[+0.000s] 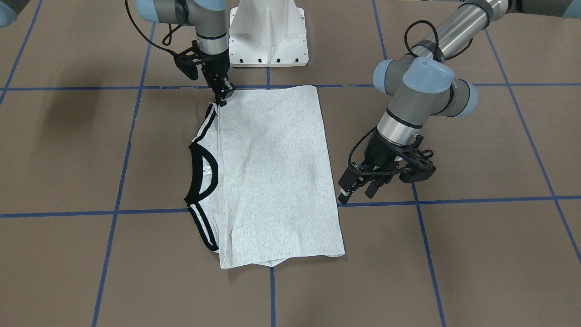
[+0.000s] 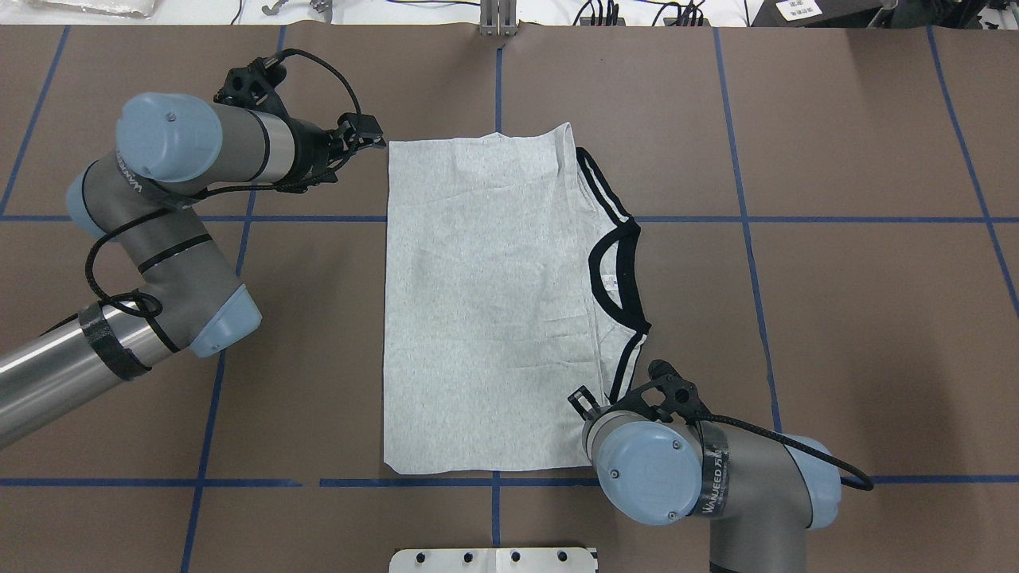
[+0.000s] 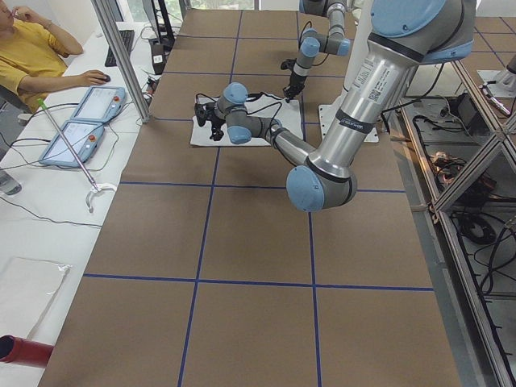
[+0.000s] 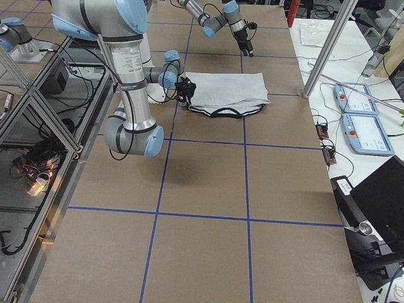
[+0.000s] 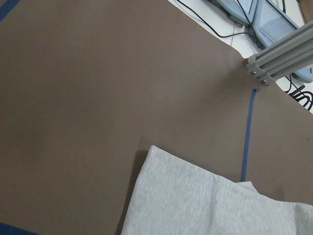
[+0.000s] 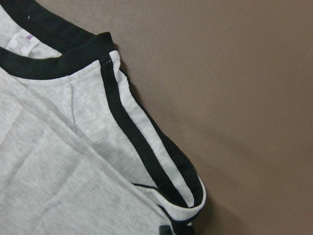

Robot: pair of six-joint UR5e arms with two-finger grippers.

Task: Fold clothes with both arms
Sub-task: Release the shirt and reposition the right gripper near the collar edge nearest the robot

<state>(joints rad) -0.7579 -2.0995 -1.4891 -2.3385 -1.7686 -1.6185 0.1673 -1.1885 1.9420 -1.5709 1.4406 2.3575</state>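
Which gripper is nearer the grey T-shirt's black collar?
Right. The right gripper is at the striped shoulder beside the black collar; the left gripper is beyond the grey T-shirt's opposite edge.

Open table flanks the T-shirt — white pedestal just beyond.

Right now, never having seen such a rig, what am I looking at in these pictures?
The machine is a left arm and a right arm at a brown table marked with blue tape. Four fixed cameras watch: one faces the robot, one looks over its shoulders, one stands at each table end. Two more ride on the wrists, giving the cloth close-ups. A grey T-shirt with black collar lies flat, partly folded. The left hand hangs open and empty just off the shirt's edge. The right hand sits at a corner near a striped sleeve; whether it pinches the cloth, I cannot tell.
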